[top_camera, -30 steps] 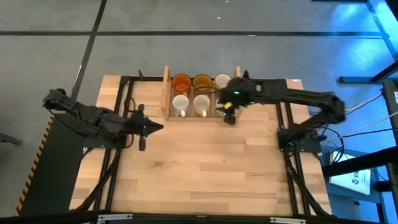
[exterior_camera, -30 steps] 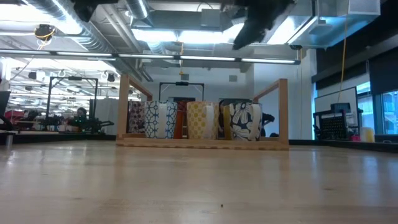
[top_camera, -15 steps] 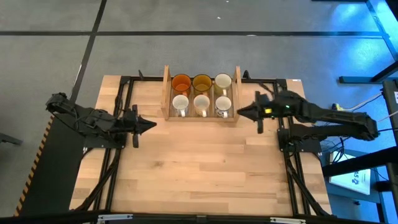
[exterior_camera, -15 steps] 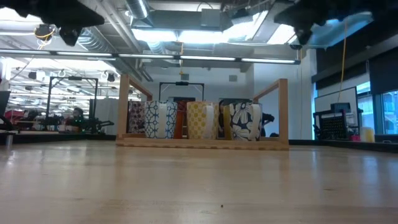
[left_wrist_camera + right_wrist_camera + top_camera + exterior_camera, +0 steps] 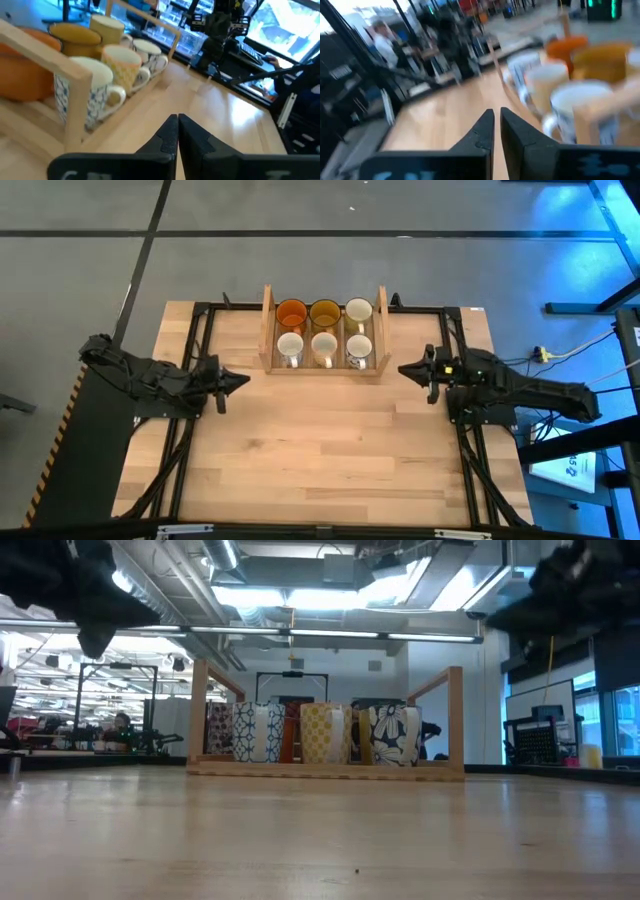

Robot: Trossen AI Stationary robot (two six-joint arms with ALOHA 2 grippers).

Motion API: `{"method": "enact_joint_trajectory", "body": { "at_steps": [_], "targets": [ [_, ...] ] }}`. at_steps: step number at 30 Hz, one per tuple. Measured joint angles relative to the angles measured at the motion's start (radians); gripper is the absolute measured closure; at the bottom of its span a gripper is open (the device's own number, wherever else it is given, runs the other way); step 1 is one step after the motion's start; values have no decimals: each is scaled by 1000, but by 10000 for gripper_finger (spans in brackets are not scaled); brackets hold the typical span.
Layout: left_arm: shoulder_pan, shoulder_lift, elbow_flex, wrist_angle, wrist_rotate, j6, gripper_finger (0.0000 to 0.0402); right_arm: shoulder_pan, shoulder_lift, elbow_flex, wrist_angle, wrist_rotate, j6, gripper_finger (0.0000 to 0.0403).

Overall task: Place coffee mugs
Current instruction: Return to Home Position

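Note:
Six coffee mugs stand on their bases in two rows inside the wooden slatted tray [image 5: 268, 330] at the table's far middle. The far row holds the orange mug [image 5: 291, 312], the amber mug [image 5: 324, 311] and a white mug [image 5: 358, 310]. The near row holds three white patterned mugs [image 5: 324, 347]; the low view shows these mugs [image 5: 320, 733] side by side. My left gripper [image 5: 243, 380] hovers shut left of the tray. My right gripper [image 5: 403, 368] hovers shut right of the tray. In the wrist views both the left gripper [image 5: 178, 120] and the right gripper [image 5: 496, 114] hold nothing.
Bare wooden tabletop [image 5: 320, 440] stretches from the tray to the near edge. Black frame rails [image 5: 205, 330] run along the left and right sides of the table. The tray's upright end posts [image 5: 456, 720] rise above the mugs.
My right gripper has drawn away from the tray's near right mug toward the table's right edge, and the arm has folded back. My left gripper has pulled back a little toward the left edge. The mugs have stayed in place.

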Motion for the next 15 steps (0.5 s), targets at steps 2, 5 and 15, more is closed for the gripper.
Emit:
{"method": "enact_joint_trajectory", "body": {
  "at_steps": [2,5,15],
  "targets": [
    [0,0,-3,-24,18,-9,399,0,-18,-19,-78,-8,-6,384],
    [0,1,-4,-68,30,2,400,0,-32,-44,-102,-9,-36,384],
    [-5,-24,-25,-34,50,346,389,0,-43,-81,44,-25,-199,384]
  ]
}}
